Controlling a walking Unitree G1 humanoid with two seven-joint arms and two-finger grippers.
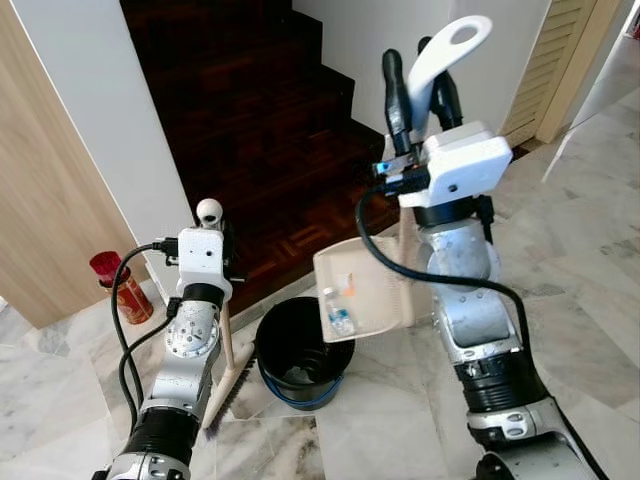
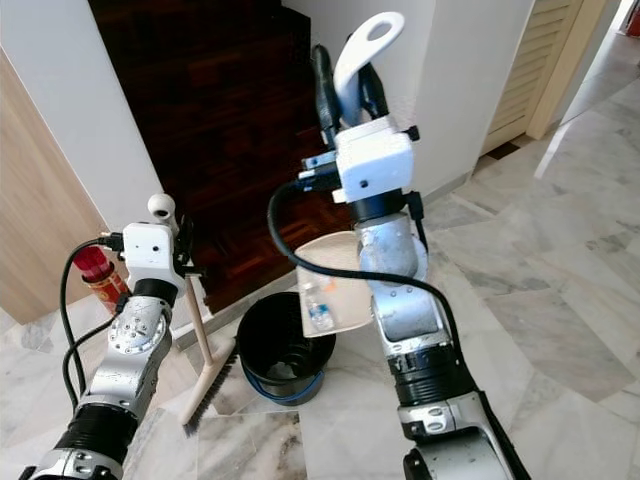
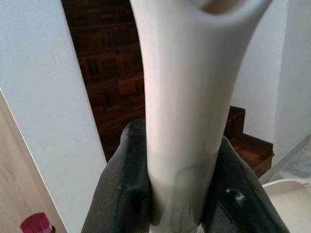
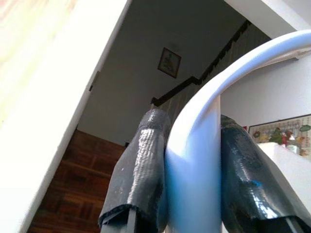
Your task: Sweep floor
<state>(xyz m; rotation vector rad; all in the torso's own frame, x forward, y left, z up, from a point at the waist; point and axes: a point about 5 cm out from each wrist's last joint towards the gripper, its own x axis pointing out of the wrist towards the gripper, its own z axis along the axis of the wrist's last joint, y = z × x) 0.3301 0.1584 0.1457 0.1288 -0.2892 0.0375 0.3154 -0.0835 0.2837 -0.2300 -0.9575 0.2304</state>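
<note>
In the left eye view, the right gripper (image 1: 420, 85) in the upper middle of the frame is clamped on the white handle of the dustpan (image 1: 365, 290), whose tan pan hangs tilted at the centre over the black bin (image 1: 300, 350). A small bottle (image 1: 338, 312) and some scraps sit at the pan's low edge. At the lower left, the left gripper (image 1: 224, 245) is closed on the broom (image 1: 229, 375), whose bristle head rests on the marble floor (image 1: 580, 260) just beside the bin. A red-capped bottle (image 1: 120, 285) stands at the left by the wooden panel.

The right eye view shows the same layout, with the pan's low edge just above the bin's rim, near its right side. The risk, by judgement, is that the rubbish slides off past the rim and lands on the floor, if the pan tips before it is centred over the opening. The dangling black cable (image 2: 300, 250) crossing the pan could also snag it.

In the left wrist view, both black fingers (image 3: 121, 194) press against the pale broom handle at the centre; a loose hold could let the broom topple onto the bin.

In the right wrist view, the fingers (image 4: 141, 165) pinch the curved white handle at the lower middle. The hold sits near the loop's end, so the pan could swivel.
</note>
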